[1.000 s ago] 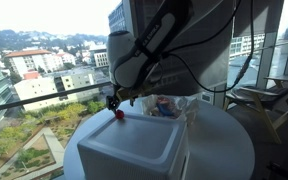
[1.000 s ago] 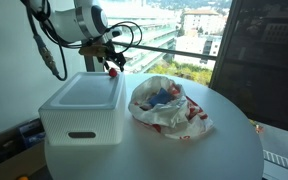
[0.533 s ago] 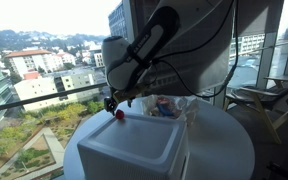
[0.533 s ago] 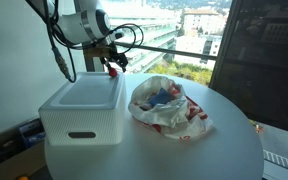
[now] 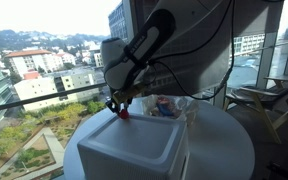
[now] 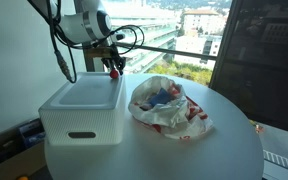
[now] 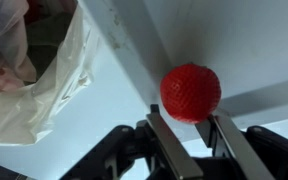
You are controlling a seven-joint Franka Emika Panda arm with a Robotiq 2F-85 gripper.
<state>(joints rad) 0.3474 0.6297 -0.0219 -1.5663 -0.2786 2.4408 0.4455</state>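
Note:
A small red ball (image 7: 191, 92) rests on the rim of a white lidded box (image 7: 234, 40), at its far corner. My gripper (image 7: 187, 115) has come down over it, and both fingers are closing around the ball's lower sides. Both exterior views show the ball (image 5: 123, 113) (image 6: 114, 72) between the fingertips of the gripper (image 5: 120, 108) (image 6: 113, 68) at the box's (image 5: 134, 150) (image 6: 79, 105) back edge. The arm reaches in from above.
A crumpled white plastic bag (image 6: 169, 105) (image 5: 171, 104) holding blue and red items lies beside the box on the round white table (image 6: 194, 155). The bag (image 7: 29, 70) is close on one side of the gripper. Windows and a railing stand behind the table.
The jaws stood wide above the ball a second ago; now they have lowered slightly and closed in on the ball. Box and bag have not moved.

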